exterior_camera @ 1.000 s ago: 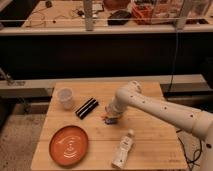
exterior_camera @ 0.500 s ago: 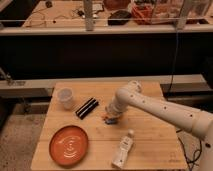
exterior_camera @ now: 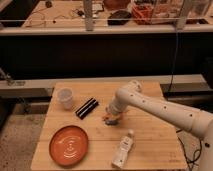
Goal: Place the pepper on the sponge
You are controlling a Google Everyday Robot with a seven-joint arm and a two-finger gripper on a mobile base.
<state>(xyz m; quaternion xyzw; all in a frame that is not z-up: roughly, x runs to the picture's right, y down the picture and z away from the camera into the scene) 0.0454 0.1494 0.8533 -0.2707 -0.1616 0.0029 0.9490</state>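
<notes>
My white arm reaches in from the right, and the gripper (exterior_camera: 112,114) points down at the middle of the wooden table (exterior_camera: 150,145). Directly under it lies a small blue-grey sponge (exterior_camera: 116,120), mostly covered by the gripper. A small orange-red pepper (exterior_camera: 107,118) shows at the gripper's lower left edge, at the sponge. Whether the pepper rests on the sponge or hangs in the gripper I cannot tell.
A black ridged block (exterior_camera: 86,107) lies left of the gripper. A white cup (exterior_camera: 65,98) stands at the table's back left. A large orange plate (exterior_camera: 69,145) sits at the front left. A white bottle (exterior_camera: 123,148) lies at the front, below the gripper.
</notes>
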